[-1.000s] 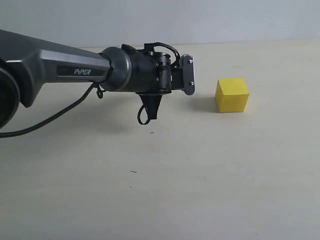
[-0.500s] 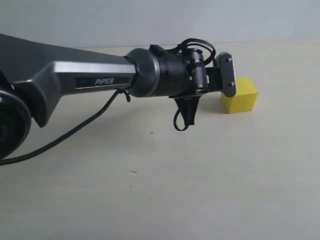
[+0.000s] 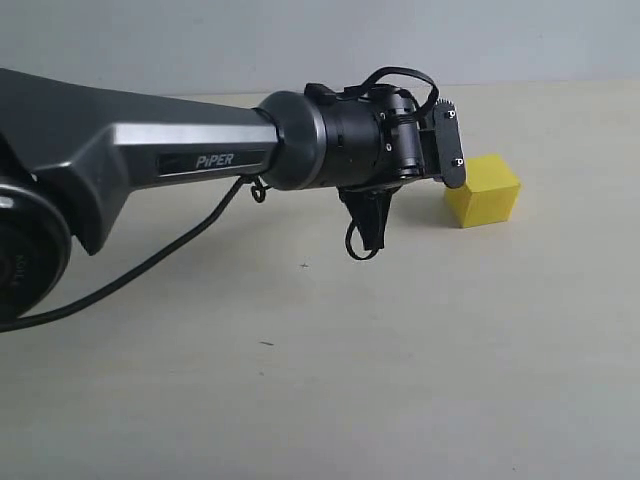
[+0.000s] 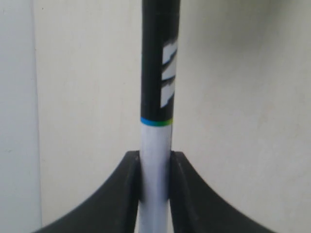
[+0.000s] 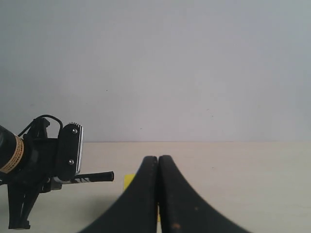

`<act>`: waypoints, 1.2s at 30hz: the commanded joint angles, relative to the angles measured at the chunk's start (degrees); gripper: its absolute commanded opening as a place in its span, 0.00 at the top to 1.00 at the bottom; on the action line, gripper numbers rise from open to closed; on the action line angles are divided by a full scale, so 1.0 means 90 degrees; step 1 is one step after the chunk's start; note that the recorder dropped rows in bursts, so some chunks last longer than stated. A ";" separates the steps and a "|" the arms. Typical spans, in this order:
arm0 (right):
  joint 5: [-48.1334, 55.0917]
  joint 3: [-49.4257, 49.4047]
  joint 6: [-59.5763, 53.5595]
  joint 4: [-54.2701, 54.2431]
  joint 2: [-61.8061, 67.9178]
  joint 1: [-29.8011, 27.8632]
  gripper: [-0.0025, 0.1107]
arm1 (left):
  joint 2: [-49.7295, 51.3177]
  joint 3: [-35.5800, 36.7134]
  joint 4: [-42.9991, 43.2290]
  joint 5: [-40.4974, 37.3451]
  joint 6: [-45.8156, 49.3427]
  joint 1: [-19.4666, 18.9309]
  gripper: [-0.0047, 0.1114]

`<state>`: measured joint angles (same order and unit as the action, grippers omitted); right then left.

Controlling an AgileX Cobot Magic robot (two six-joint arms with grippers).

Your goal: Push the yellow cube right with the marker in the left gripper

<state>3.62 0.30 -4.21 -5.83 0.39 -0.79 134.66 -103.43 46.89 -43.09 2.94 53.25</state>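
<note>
1. The left gripper point(image 4: 155, 162), a dark grey-black pair of fingers on a grey arm lettered "PIPER", is closed tightly on the marker point(image 4: 156, 73). This is a slim pen with a white barrel and a long black cap bearing white lettering. Both fingers press against the white barrel, just below a thin blue-green ring where the cap begins.
2. The marker sticks straight out beyond the fingers, cap end forward and lying roughly level above the table.
3. The small, bright yellow cube with sharp edges point(image 3: 485, 190) sits on the pale cream tabletop point(image 3: 400, 380), right of centre and towards the far side in the exterior view.
4. In that view the gripper's round-screwed end plate overlaps the cube's upper left edge, and the marker itself is hidden behind the wrist.
5. In the right wrist view the black cap tip points at a sliver of the yellow cube and ends just beside it. I cannot tell whether the two are touching.
6. A black cable point(image 3: 150, 265) droops from under the left arm towards the table.
7. The right gripper point(image 5: 158, 160) has its two dark fingers pressed together with nothing between them. It is held well apart from the cube, facing the plain grey wall point(image 5: 194, 58).
</note>
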 commanded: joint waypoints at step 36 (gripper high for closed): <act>-0.0031 -0.0033 -0.0022 0.0005 -0.0043 -0.0034 0.98 | 0.0847 -0.1928 -0.0655 -0.1484 0.0723 0.0050 0.96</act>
<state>3.62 0.30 -4.21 -5.83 0.39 -0.79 143.46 -120.33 39.92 -53.44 7.93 54.06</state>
